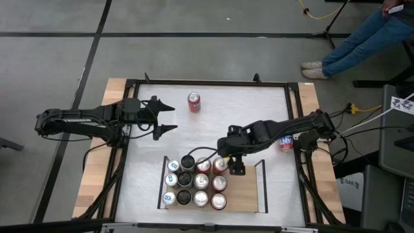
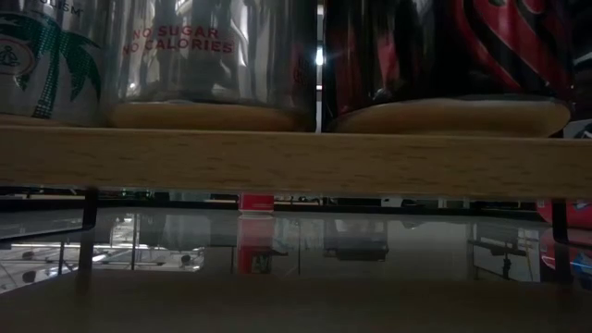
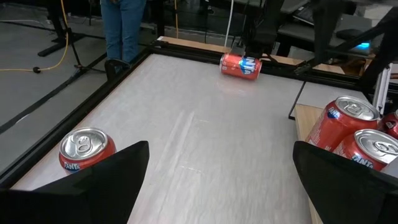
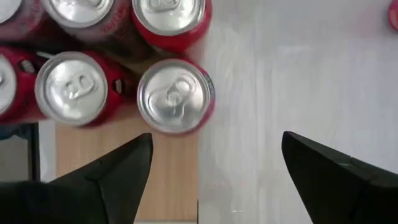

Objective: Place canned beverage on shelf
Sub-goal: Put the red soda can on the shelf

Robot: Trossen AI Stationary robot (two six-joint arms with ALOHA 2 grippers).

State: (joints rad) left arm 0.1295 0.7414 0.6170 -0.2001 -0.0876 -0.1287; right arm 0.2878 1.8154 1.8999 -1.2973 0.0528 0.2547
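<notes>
Red can point(image 4: 176, 96) — just beyond right claw point(image 4: 211, 165)

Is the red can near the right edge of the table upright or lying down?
Lying down. The can shows its printed side from above, and the left wrist view shows it on its side.

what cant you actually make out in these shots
- Low view: the cans on the light-wood shelf panel are cut off by the top edge; only their lower parts show.
- High view: the lying red-and-blue can is partly hidden by the right arm.
- Right wrist view: the shelf's far rows run off the top edge.
</notes>
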